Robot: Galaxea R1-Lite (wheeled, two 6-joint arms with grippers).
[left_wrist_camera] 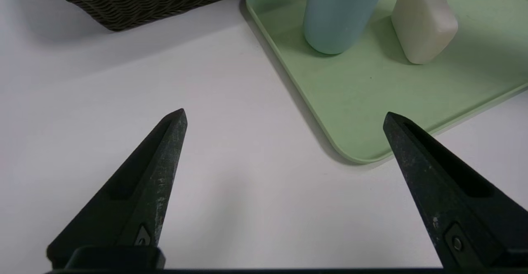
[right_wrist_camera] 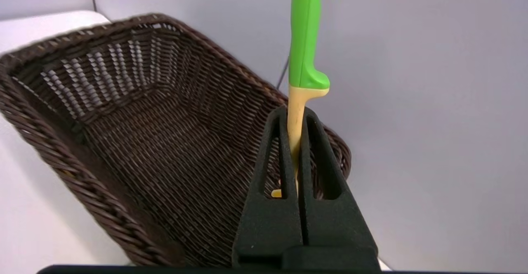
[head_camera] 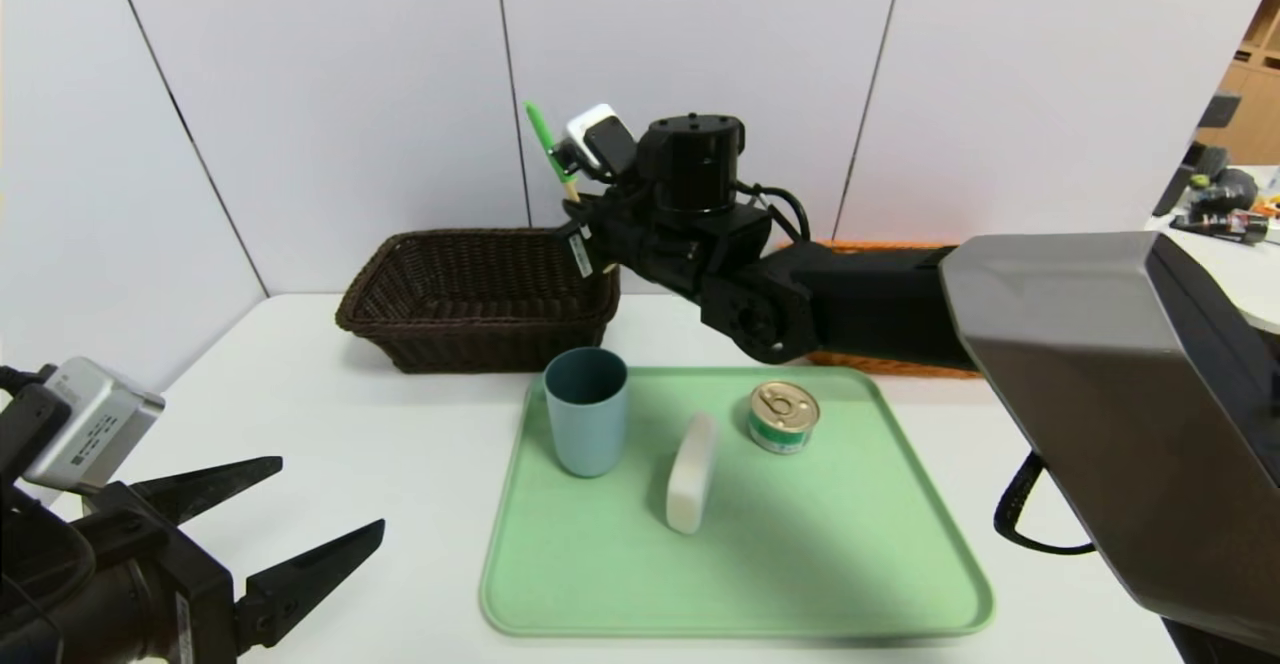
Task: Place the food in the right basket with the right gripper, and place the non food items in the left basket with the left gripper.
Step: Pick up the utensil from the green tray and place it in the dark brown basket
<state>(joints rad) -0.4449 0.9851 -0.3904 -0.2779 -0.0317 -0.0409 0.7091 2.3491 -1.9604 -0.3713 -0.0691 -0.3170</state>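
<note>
The right tool (right_wrist_camera: 293, 142) is clenched on a knife (right_wrist_camera: 305, 47) with a green handle and a cream blade, holding it by the blade so the handle points up. In the head view this tool hangs over the right rim of the dark brown basket (head_camera: 450, 284), which stands on the white bench (head_camera: 330, 444) at the left; the wrist view shows the inside of the basket just under the fingers. An orange basket (head_camera: 880, 364) is mostly hidden behind the right arm. So the step in hand seems to be the drop of the knife into the dark basket, although the task gives non food items to the left arm. The next move calls for lowering a little and releasing the blade so that it falls inside the wall and not on the rim. The left tool (left_wrist_camera: 284, 117) is released, its fingers wide apart, well above the bench near the corner of the green tray (head_camera: 900, 504). On the tray wait a blue cup (head_camera: 586, 412), a white soap-like bar (head_camera: 690, 472) and a small can (head_camera: 783, 417).
</note>
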